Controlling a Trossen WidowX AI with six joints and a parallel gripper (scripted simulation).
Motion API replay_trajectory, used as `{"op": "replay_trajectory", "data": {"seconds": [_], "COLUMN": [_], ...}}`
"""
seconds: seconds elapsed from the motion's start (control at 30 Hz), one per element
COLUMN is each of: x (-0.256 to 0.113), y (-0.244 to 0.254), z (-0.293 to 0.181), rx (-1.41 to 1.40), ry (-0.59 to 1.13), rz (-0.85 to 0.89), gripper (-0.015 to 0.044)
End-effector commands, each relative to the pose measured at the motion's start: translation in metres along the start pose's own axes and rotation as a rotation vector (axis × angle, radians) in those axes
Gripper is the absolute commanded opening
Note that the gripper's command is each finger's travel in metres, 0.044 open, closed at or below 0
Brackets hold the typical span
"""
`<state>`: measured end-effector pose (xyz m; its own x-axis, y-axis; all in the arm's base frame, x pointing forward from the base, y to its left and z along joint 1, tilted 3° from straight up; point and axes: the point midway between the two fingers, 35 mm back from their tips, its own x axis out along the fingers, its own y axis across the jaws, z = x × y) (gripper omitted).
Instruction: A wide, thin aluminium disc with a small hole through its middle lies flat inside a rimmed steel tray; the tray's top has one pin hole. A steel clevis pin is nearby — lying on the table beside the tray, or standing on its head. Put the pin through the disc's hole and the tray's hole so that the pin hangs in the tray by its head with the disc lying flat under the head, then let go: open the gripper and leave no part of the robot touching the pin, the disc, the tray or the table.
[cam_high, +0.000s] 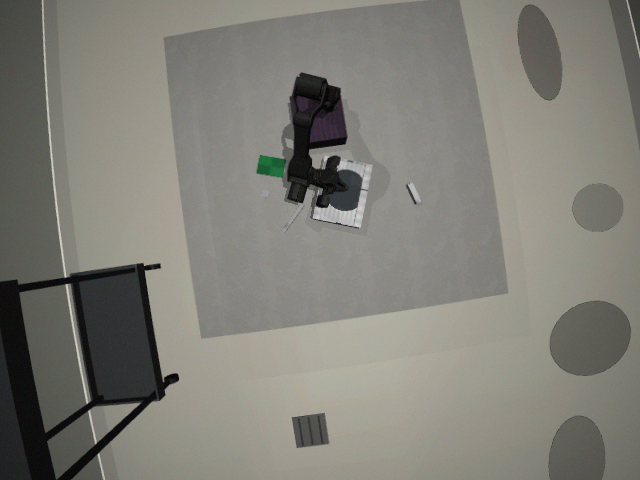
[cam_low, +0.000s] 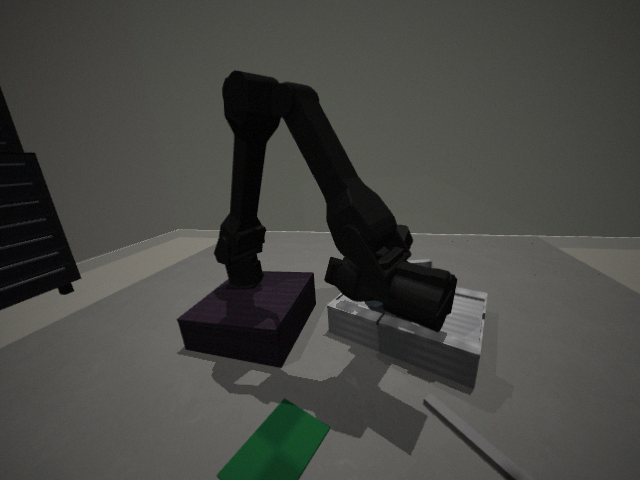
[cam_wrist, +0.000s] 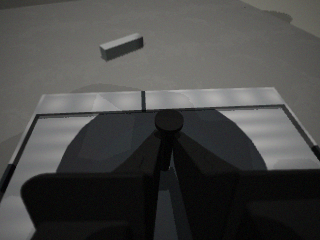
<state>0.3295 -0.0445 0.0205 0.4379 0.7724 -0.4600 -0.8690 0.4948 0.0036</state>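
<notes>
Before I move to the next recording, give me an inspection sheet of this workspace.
Surface: grey, no damage seen.
Disc: dark, lying inside the tray's rim.
Tray: pale, rimmed; hole hidden.
Pin: head up; whether its tip has entered the disc is unclear.
Clutter: green patch, thin strip, small block, tiny pale piece.
Gripper: shut on the pin, above the disc.
Cables: nothing seen.
Surroundings: purple block under the arm; dark frame off to one side; floor grille.
</notes>
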Motion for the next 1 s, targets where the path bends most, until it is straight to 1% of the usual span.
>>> {"op": "replay_trajectory", "data": {"seconds": [0.0,0.97], "x": [0.0,-0.003], "y": [0.003,0.013], "z": [0.0,-0.002], "rx": [-0.002,-0.002], "ry": [0.005,0.005], "rz": [0.0,0.001], "gripper": [0.0,0.0]}}
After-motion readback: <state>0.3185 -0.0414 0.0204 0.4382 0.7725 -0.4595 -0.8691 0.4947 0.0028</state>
